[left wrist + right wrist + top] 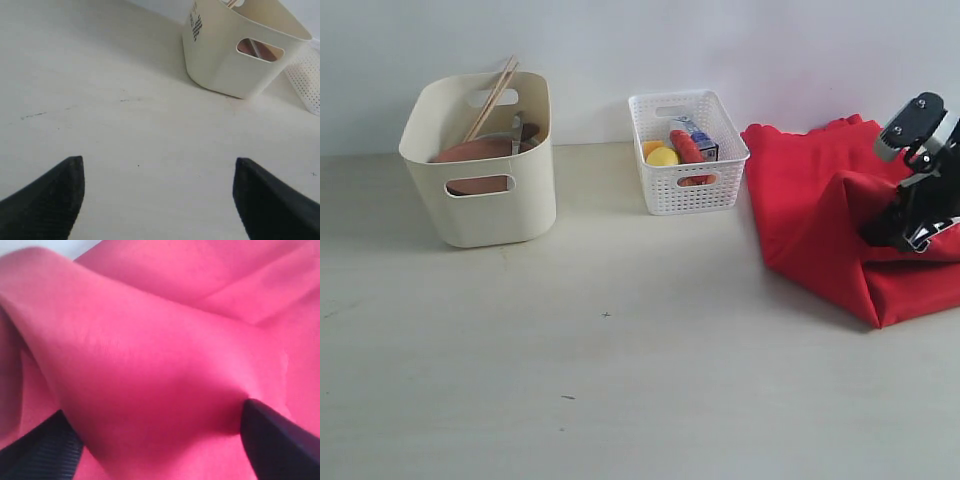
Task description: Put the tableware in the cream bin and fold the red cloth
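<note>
The cream bin [480,215] stands at the back left, with two chopsticks [492,98] leaning out of it and the brown wooden plate [470,152] inside beside a grey metal piece [516,128]. Other tableware is hidden. The red cloth [810,220] lies folded over at the right edge. My right gripper [900,235] is down on it. In the right wrist view that gripper [160,440] is open, its fingers wide apart astride a raised fold of the red cloth [150,340]. My left gripper [159,200] hangs open over bare table, away from the cream bin [225,60].
A white lattice basket [695,185] with a lemon [662,157], a milk carton and other food stands between bin and cloth. Its corner [307,80] shows in the left wrist view. A pale table [620,360] stretches across the front.
</note>
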Tool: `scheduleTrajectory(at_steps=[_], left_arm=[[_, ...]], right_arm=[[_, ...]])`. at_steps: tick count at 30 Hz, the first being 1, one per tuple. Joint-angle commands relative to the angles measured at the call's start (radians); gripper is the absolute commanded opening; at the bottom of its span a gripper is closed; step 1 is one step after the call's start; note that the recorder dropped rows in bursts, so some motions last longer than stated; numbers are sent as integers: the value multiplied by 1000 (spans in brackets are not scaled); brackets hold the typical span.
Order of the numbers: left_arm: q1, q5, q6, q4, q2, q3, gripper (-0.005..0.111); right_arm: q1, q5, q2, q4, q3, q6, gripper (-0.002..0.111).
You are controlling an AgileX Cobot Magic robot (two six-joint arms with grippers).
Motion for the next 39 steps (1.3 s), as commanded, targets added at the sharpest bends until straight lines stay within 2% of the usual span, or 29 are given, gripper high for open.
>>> scheduleTrajectory(at_steps=[1,5,9,13,15,19,24,26,28,29,31,33,39], left_arm=[[4,-10,6,-2,-4,3,78],[4,-10,6,-2,-4,3,78],[4,-10,4,-2,-4,3,78],[4,-10,6,-2,-4,3,78],[4,-10,6,-2,-4,3,78],[4,-10,4,-2,-4,3,78],[4,-10,4,-2,-4,3,78],[4,-10,4,-2,-4,3,78],[4,-10,6,-2,-4,3,78],[4,-10,6,-2,-4,3,78],[4,-10,6,-2,-4,3,78],[4,-10,4,-2,-4,3,78],[4,-10,4,-2,-4,3,78]], right_arm=[[0,-22,46,24,5,-64,44],[0,-21,-13,9,-16,-69,0],[31,-63,-99,-85,-16,-110,0],[130,-113,-157,-264,-16,-78,0],[199,-154,-150,-425,11,11,0],[238,-324,-124,-992,200,414,0],[238,-245,-97,-1303,296,716,1],[238,-155,-67,-1336,302,820,11],[238,-137,-58,-1313,302,884,38],[238,-137,-79,-1311,302,931,59],[238,-139,-153,-1306,300,1031,88],[238,-124,-242,-1306,300,1082,91],[238,21,-452,-1243,287,1058,90]])
